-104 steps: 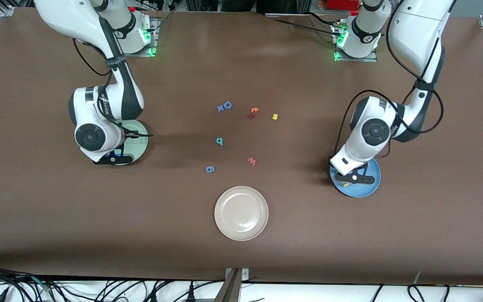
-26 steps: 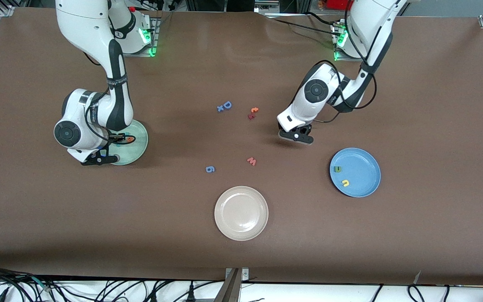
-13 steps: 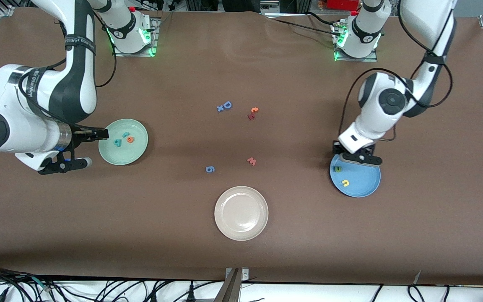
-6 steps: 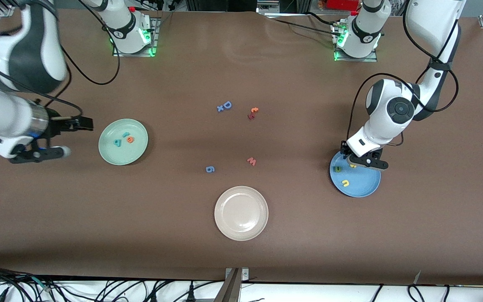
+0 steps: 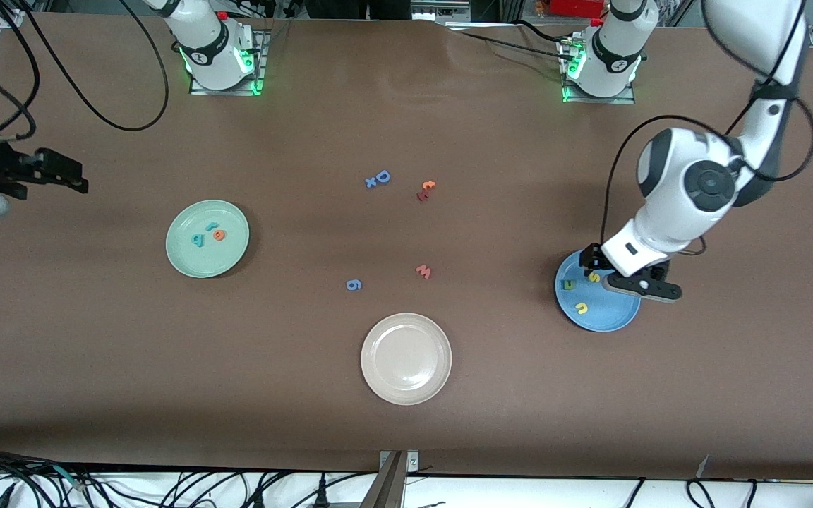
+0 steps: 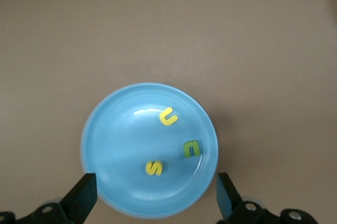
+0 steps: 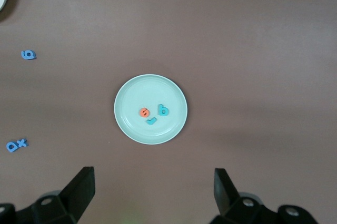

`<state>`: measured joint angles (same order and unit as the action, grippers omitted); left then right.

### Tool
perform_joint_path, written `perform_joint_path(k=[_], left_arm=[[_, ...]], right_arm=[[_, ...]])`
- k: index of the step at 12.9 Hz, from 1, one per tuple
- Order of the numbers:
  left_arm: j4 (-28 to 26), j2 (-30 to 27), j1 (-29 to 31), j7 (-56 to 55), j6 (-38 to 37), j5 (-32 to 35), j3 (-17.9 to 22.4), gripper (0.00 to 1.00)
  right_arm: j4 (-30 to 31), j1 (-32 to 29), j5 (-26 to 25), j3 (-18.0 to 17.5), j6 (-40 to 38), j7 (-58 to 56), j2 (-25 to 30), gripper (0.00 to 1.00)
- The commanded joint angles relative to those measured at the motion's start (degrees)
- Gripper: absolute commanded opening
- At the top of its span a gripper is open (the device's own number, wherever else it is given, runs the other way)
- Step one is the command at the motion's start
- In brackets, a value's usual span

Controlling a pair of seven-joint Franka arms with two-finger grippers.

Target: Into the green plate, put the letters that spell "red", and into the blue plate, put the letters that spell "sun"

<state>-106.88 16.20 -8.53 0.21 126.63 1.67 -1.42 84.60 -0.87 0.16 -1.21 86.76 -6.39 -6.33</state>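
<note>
While the cream-white plate sits nearest the front camera, the blue plate lies farther back toward the left arm's end of the table, holding the yellow "n", the green "u" and the yellow "s"; the left gripper rises well above this plate with its fingers spread and empty. A blue "g" and a pink "w" lie on the bare table. Farther back, the green plate holds the teal "d", the orange "e" and the teal "r". The right gripper waits high over the table edge at the right arm's end, fingers spread wide
</note>
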Motion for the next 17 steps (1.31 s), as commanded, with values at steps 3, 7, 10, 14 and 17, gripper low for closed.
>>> perform_joint_path(k=[3, 7, 10, 14, 17], left_arm=[[17.64, -4.41, 0.35, 1.19, -20.88, 0.79, 1.23, 1.00], [17.67, -6.97, 2.54, 11.55, -20.90, -2.01, 2.12, 0.99], [17.67, -6.53, 4.22, 11.30, -21.33, -2.29, 0.54, 0.99], [17.84, -6.44, 3.96, 10.78, -22.04, -2.29, 0.54, 0.99], [17.76, -6.35, 3.96, 10.69, -22.21, -2.29, 0.54, 0.99]], right_arm=[[10.38, -3.00, -1.04, -3.01, 7.44, 3.67, 6.49, 1.00], [14.36, -2.82, -0.86, -2.57, 11.15, 3.76, 10.64, 1.00], [14.19, -2.56, -0.25, -0.03, 9.05, 3.58, 10.64, 1.00], [12.52, -0.36, 0.28, 2.71, 9.04, 2.53, 9.85, 1.00], [12.25, -0.45, 0.28, 2.36, 9.04, 2.44, 9.49, 1.00]])
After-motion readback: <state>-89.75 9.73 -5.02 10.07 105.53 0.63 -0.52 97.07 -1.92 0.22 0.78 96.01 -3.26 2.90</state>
